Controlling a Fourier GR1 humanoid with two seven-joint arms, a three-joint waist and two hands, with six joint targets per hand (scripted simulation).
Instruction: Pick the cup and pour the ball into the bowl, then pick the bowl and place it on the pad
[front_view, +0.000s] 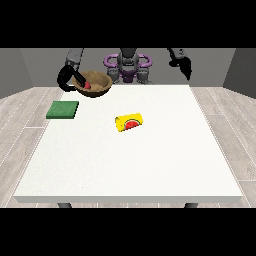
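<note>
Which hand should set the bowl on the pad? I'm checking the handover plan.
The robot's right hand, at the view's left: it already holds the brown bowl with the red ball inside, near the green pad. The other hand hangs far off.

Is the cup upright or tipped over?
Tipped: the cup lies on its side on the table, its side decoration facing up.
</note>
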